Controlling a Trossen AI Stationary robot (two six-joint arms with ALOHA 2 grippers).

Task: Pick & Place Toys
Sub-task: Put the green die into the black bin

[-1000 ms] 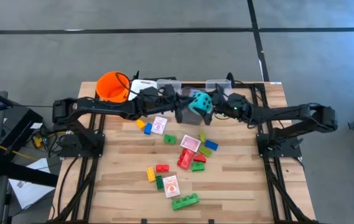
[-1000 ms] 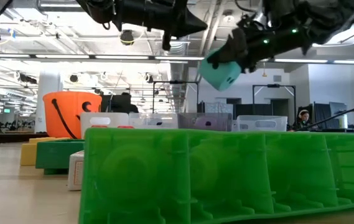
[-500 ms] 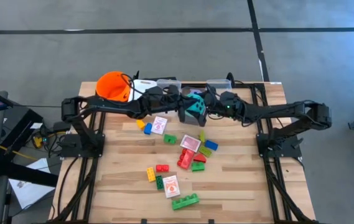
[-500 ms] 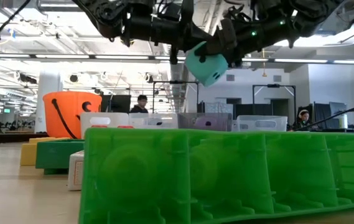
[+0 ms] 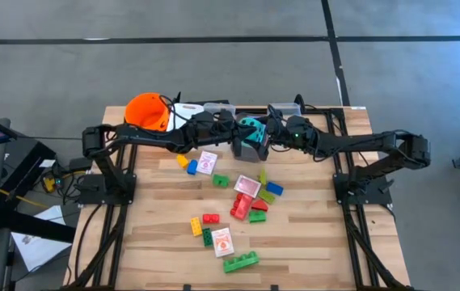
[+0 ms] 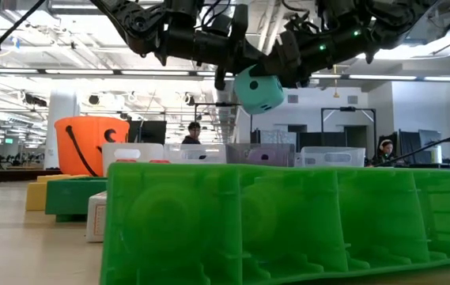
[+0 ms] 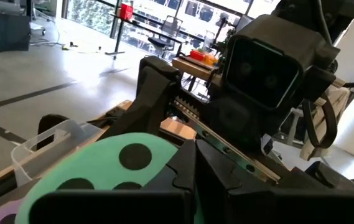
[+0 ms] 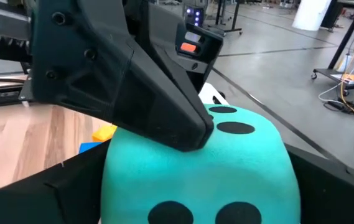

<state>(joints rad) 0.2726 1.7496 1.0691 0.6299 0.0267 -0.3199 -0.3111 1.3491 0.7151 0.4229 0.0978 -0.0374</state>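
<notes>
Teal die point(image 6: 259, 90) aloft over bins point(image 5: 217, 108), clamped in right gripper point(image 5: 260, 134); left gripper point(image 5: 231, 137) pinched tight, touching die.

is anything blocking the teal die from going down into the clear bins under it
No. The left gripper, shut, presses against the teal die that the right gripper holds above the clear bins. Below the die, nothing visible stands between it and the bins.

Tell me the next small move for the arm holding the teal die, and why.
Probably lower it: the right end effector holds the teal die high above the clear bins, with the shut left end effector pressed against it.
</notes>
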